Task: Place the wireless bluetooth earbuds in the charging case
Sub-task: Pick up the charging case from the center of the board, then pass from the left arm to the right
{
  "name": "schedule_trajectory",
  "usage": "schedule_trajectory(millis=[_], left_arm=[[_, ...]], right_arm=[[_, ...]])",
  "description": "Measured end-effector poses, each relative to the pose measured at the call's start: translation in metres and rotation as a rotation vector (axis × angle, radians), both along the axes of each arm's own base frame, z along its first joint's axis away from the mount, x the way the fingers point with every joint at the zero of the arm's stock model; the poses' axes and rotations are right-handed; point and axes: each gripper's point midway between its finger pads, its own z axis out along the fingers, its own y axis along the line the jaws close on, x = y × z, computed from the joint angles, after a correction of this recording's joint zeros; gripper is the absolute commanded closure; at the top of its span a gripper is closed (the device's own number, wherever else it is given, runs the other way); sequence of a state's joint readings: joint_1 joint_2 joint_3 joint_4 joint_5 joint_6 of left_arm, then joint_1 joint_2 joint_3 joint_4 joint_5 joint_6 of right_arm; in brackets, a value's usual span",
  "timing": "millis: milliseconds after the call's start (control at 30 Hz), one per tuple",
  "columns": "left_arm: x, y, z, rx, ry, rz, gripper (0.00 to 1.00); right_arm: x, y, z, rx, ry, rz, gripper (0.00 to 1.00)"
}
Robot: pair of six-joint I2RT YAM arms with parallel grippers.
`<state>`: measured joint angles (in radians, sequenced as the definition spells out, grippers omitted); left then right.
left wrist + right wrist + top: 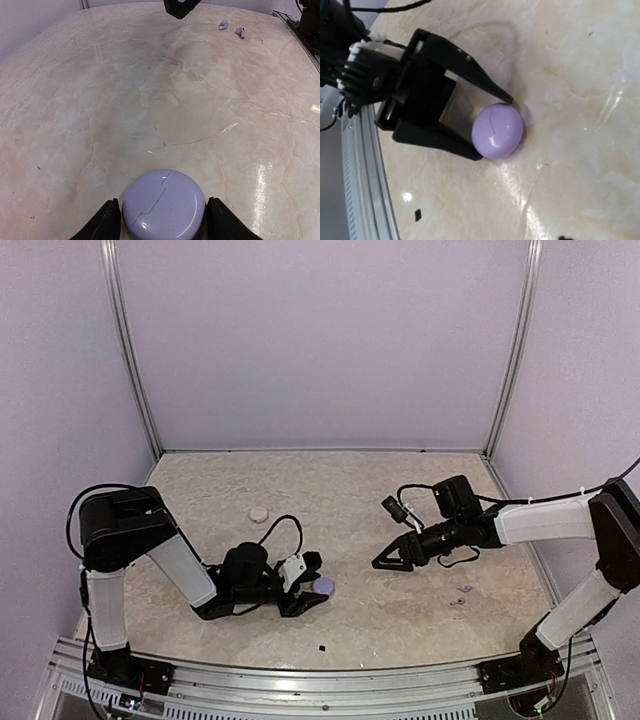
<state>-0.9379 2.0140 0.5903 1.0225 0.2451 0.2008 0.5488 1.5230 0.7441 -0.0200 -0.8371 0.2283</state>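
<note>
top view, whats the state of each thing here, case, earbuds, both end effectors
left end effector: straddles the charging case, grip unclear
right end effector: open, above the table
charging case: lid shut, resting on table
earbuds: two, loose on table, outside case
pale round item: lying alone on table

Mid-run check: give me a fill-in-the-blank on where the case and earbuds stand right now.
The left gripper has a finger on each side of the charging case, whose lid is ___.
___ earbuds lie loose on the table.
The earbuds lie to the robot's ___ of the case.
Missing words: closed; two; right.
</note>
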Motion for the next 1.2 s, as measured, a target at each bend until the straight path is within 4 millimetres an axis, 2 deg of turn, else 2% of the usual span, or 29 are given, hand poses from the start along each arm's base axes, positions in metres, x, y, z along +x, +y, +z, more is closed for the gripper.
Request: schedule_trajectory(millis=[167,333,567,633,800,1000,1200], left_arm=[[0.0,-0.005,-0.002,-0.006,0.013,-0.02,0.42],[-0.001,-0.009,-0.003,-0.01,0.028,-0.032,0.56],[-0.008,-0.009,0.003,0.02,-0.036,-0.032,0.66],[-0.019,-0.015,0.014,0.035,-0.11,-0.043,0.66],[-0.048,-0.036,0.06,0.016,-0.316,-0.075,0.66],[-0.049,-0.036,0.11,-0.008,-0.505,-0.006,0.67],[-0.059,-0.037,0.14,-0.018,-0.634,0.034,0.67]], right_arm=[[-0.001,0.0,-0.002,-0.001,0.01,0.004,0.34],[-0.001,0.0,-0.003,-0.002,0.014,0.006,0.34],[-0.002,0.001,-0.002,0.004,0.015,0.009,0.35],[-0.001,0.002,0.0,0.015,0.013,0.012,0.35],[-0.002,0.005,0.013,0.062,-0.01,0.026,0.35],[-0.014,0.005,0.046,0.154,-0.088,0.072,0.35],[-0.025,0.005,0.08,0.235,-0.169,0.114,0.36]])
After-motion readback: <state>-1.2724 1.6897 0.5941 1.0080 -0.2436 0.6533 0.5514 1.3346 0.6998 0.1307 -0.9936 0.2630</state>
